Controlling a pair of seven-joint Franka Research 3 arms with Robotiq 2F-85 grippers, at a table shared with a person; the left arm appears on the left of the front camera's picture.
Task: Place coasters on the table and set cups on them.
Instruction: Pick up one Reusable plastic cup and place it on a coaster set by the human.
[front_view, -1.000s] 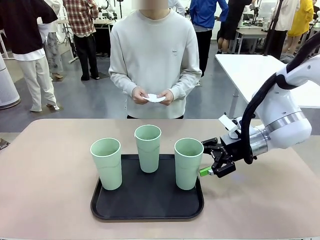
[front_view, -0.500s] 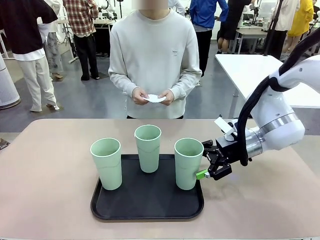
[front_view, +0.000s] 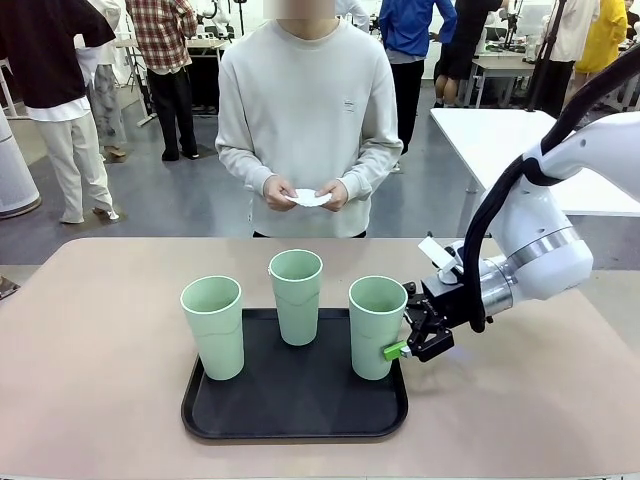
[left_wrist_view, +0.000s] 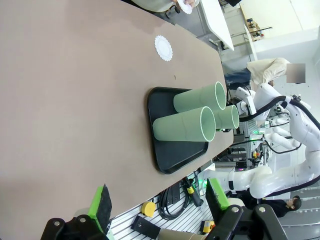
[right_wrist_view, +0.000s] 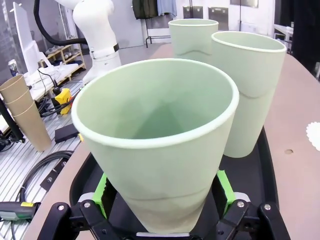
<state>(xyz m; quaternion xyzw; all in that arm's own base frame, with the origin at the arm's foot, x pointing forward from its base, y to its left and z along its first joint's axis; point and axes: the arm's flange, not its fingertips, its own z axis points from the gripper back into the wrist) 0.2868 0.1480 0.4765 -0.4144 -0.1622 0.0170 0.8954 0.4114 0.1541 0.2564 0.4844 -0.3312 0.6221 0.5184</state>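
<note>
Mint-green cup at the right edge of the black tray now stands between the right jaws, slid in but still released; grasping looks next

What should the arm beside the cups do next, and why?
Probably close the right gripper on the nearest cup: its open green pads flank the cup's lower part on the tray, and a coaster lies bare on the table, ready to receive it.
</note>
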